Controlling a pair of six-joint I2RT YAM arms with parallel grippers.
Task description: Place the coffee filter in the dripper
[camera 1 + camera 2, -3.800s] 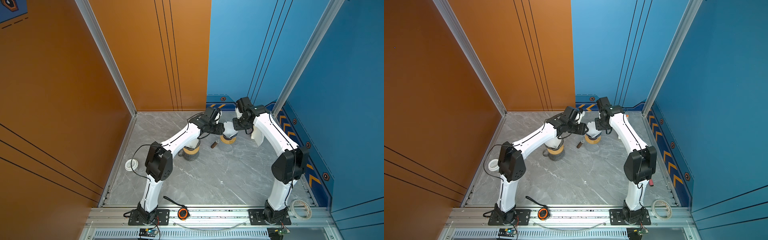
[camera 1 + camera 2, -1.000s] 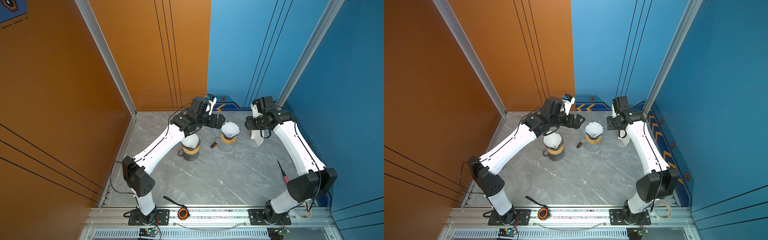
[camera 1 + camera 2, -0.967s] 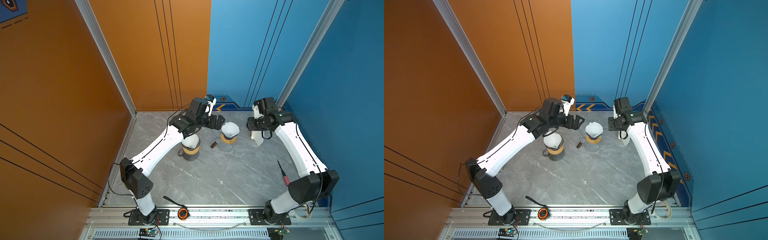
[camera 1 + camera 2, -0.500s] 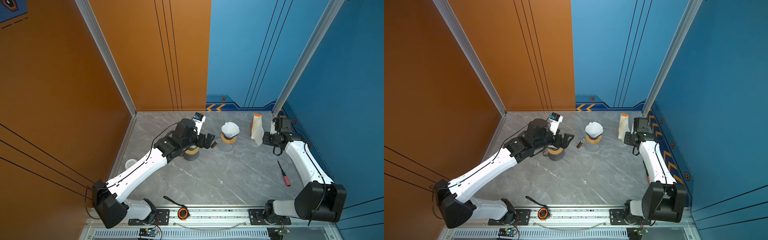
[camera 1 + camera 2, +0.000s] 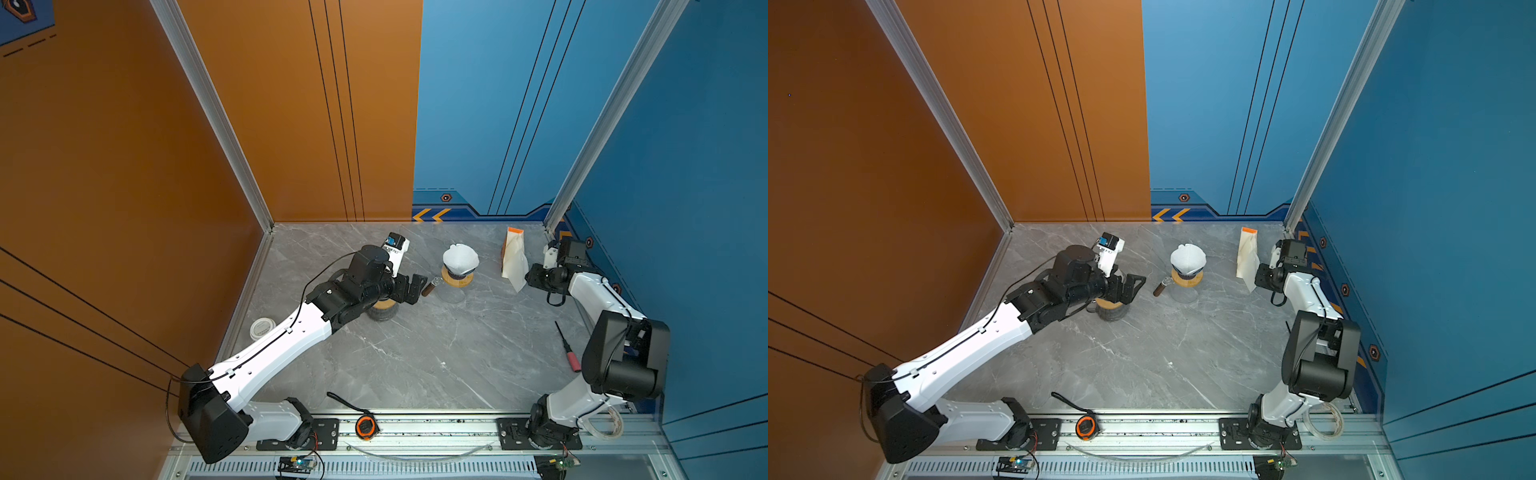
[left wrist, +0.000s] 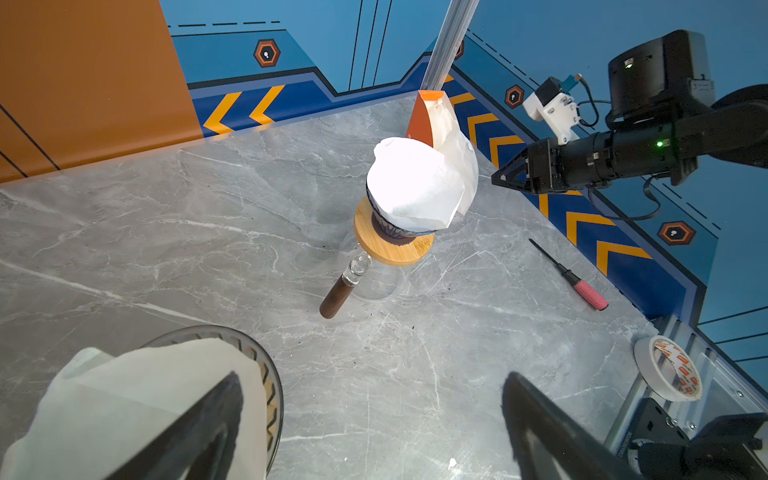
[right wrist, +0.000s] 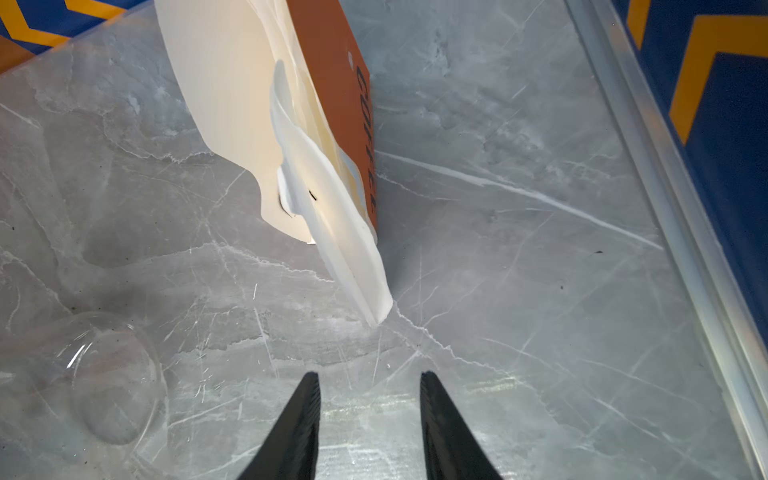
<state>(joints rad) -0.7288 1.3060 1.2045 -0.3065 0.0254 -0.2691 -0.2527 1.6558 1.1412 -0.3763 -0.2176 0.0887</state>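
Coffee filter (image 6: 415, 187): thin paper, light, crumples easily; pinch at the rim.
Left claw (image 6: 371, 377): released wide, empty.
Right claw (image 7: 370, 376): jaws apart, empty.

Enclosure, both top views: orange wall (image 5: 124, 166) panels on the left and across the left half of the back, blue wall (image 5: 478, 104) panels on the rest of the back and the right. Thin dark lines run down the back panels and slant across the side ones. Aluminium corner posts (image 5: 208, 112) stand at both back corners. Floor (image 5: 415, 353) — grey marble pattern, white veins; fine scratches and dark specks show in the wrist views. Dark blue skirting band (image 5: 461, 210) with orange chevrons (image 5: 432, 215) and hexagon marks (image 5: 446, 198) along the foot of the blue walls. Aluminium rail (image 5: 436, 426) closes the front edge. Light even, diffuse — soft sheen on the floor.
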